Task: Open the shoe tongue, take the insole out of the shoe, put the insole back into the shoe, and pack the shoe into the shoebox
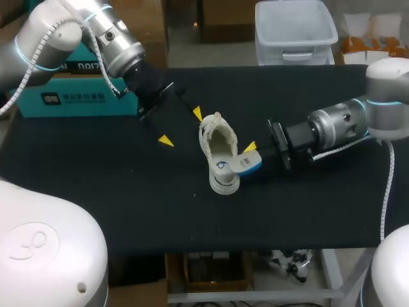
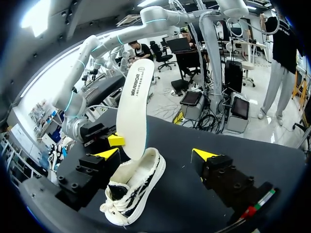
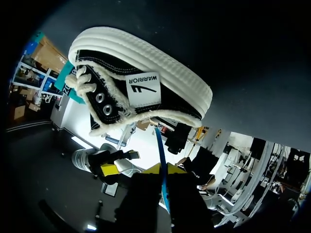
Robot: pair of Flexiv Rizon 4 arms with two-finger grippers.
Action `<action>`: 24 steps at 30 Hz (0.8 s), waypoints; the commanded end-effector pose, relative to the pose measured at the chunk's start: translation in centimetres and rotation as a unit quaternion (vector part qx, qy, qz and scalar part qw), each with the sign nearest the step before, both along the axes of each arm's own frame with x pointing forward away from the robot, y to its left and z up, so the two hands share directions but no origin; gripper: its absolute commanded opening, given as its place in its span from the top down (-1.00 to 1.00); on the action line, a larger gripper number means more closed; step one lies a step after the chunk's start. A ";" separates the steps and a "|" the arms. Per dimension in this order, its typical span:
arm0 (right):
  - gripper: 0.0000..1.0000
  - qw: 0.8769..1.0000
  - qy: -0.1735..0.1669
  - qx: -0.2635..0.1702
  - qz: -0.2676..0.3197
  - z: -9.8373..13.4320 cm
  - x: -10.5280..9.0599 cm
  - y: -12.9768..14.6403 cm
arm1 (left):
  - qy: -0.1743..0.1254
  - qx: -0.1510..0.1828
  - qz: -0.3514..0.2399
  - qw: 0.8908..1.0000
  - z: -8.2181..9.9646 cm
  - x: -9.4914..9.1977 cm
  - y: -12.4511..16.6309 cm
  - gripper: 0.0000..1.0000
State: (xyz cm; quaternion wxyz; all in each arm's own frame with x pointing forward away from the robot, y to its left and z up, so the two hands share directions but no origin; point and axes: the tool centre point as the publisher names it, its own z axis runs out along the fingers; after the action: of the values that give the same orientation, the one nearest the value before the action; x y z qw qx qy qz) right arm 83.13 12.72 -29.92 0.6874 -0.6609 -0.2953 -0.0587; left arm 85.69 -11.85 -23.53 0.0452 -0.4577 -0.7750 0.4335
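Black matte table (image 1: 96, 166), frayed-edged canvas shoe (image 1: 218, 150), left claw (image 1: 182, 127) spread, right claw (image 3: 164, 170) pinching flat, thin white insole (image 2: 136, 107).

- The insole (image 2: 137, 104) stands up over the shoe (image 2: 133, 187). Its lower end is in sight, just over the opening.
- In the head view only one yellow tip of the right gripper (image 1: 252, 158) shows. The other is hidden under the insole.
- In the right wrist view the insole is edge-on, a thin blue line with both faces hidden.
- The teal box (image 1: 64, 102) is partly behind the left arm (image 1: 77, 38).
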 end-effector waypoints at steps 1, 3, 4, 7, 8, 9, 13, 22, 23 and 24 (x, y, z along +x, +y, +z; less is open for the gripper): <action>1.00 1.000 0.000 0.000 -0.010 -0.3 0.2 0.3 | -0.011 -0.030 0.051 0.998 -1.0 -1.4 0.1 -1.00; 1.00 1.000 -0.001 0.002 -0.013 -0.4 0.4 0.5 | -0.006 -0.051 0.057 0.997 -1.4 -1.8 0.2 -1.00; 1.00 1.000 0.003 -0.003 -0.021 -0.5 0.5 0.7 | -0.002 -0.055 0.064 0.996 -1.5 -1.9 0.2 -1.00; 1.00 0.999 -0.003 -0.002 -0.032 -0.6 0.6 1.0 | -0.005 -0.071 0.079 0.994 -2.0 -2.3 0.2 -1.00; 1.00 0.999 -0.003 -0.005 -0.036 -0.6 0.5 1.1 | -0.008 -0.075 0.078 0.994 -2.1 -2.5 0.2 -1.00; 1.00 0.999 -0.004 -0.004 -0.036 -0.6 0.5 1.3 | -0.009 -0.082 0.081 0.993 -2.2 -2.6 0.2 -1.00; 1.00 0.999 -0.014 -0.007 -0.044 -0.7 0.6 1.9 | -0.004 -0.099 0.076 0.992 -2.7 -2.8 0.0 -1.00; 1.00 0.997 -0.016 -0.011 -0.068 -1.6 1.0 2.2 | -0.018 -0.136 0.100 0.985 -3.4 -3.3 0.0 -1.00; 1.00 0.997 -0.018 -0.009 -0.069 -1.7 1.1 2.1 | -0.021 -0.140 0.103 0.985 -3.4 -3.4 0.0 -1.00; 1.00 0.997 -0.018 -0.008 -0.072 -1.8 1.2 2.1 | -0.022 -0.146 0.105 0.983 -3.5 -3.5 -0.1 -1.00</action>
State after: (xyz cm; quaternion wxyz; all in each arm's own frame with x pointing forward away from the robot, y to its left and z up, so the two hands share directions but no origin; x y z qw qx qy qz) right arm 84.61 15.00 -31.59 0.6696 -0.6851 -0.2640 -0.1122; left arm 82.73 -11.94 -26.66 -0.0329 -0.4183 -0.7529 0.5070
